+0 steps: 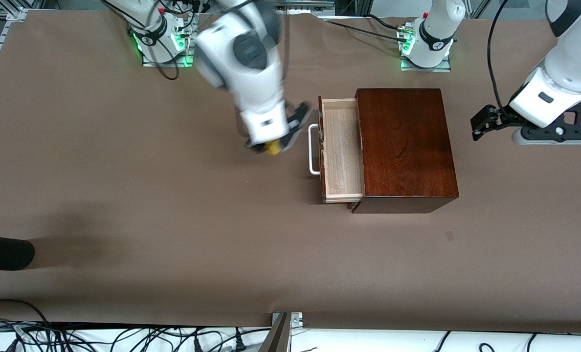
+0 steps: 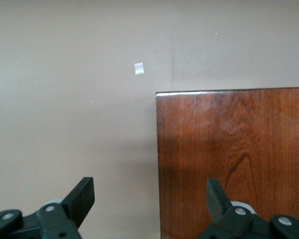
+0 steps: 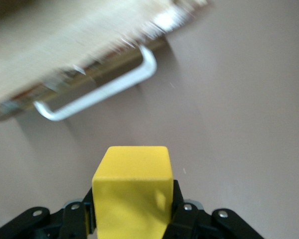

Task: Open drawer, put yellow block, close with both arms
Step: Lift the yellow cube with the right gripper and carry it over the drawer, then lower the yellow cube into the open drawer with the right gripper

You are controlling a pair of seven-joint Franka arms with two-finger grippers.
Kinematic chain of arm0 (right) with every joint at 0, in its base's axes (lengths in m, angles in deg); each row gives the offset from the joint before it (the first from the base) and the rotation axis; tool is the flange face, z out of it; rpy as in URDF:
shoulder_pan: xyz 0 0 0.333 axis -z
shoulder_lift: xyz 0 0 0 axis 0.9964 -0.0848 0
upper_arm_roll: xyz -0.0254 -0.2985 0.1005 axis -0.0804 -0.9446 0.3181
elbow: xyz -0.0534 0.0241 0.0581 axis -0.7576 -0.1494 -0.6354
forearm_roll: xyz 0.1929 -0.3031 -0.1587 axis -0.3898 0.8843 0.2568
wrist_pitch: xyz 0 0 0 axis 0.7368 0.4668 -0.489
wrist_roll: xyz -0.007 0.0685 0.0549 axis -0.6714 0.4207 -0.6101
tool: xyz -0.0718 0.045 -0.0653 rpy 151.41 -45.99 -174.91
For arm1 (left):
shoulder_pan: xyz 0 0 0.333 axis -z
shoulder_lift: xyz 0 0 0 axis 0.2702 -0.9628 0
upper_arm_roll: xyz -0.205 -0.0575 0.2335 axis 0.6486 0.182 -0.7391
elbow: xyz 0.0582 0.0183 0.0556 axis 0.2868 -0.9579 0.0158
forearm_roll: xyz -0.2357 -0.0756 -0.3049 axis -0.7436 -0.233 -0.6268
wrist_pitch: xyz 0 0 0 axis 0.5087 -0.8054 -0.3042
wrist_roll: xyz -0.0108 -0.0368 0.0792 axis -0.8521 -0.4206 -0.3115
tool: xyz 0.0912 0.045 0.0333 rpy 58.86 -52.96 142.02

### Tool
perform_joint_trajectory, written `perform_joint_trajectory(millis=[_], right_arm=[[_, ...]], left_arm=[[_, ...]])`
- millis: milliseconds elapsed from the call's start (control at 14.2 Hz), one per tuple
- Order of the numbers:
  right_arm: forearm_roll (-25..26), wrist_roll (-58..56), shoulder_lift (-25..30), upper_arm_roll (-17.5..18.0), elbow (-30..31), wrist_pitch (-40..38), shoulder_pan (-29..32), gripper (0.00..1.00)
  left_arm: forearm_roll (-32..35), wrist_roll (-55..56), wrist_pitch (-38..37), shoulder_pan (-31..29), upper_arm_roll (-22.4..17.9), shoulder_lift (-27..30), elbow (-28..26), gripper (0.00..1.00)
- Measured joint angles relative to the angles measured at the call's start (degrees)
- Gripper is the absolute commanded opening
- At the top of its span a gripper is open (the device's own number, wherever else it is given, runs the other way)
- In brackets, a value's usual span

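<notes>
The drawer (image 1: 342,149) stands pulled out of the dark mahogany box (image 1: 405,146), its pale wood tray bare and its white bar handle (image 1: 313,149) toward the right arm's end of the table. My right gripper (image 1: 273,145) is shut on the yellow block (image 1: 274,147) and holds it in the air over the table beside the handle. The right wrist view shows the block (image 3: 132,194) between the fingers, with the handle (image 3: 102,92) ahead. My left gripper (image 1: 481,124) is open and empty, over the table beside the box; the left wrist view shows the box top (image 2: 231,159).
A dark object (image 1: 2,252) lies at the table's edge at the right arm's end, nearer the front camera. A small pale mark (image 2: 138,68) is on the brown table (image 1: 173,220). Cables run along the front edge.
</notes>
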Motion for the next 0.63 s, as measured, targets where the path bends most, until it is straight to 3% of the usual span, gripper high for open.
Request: perform_joint_trajectory(millis=[352,634], right_arm=[[4.2,-2.8,-8.1,-0.4,-9.7,0.4,-11.3,0.00],[7.2,-6.4,-11.0,-0.6,-12.9,1.1,-15.8,0.00]], left_arm=[[0.0,0.0,-0.2,-1.1,0.0,-0.6,0.0,1.00],[0.0,0.0,-0.2,-1.1,0.3,-0.6,0.1,1.00]])
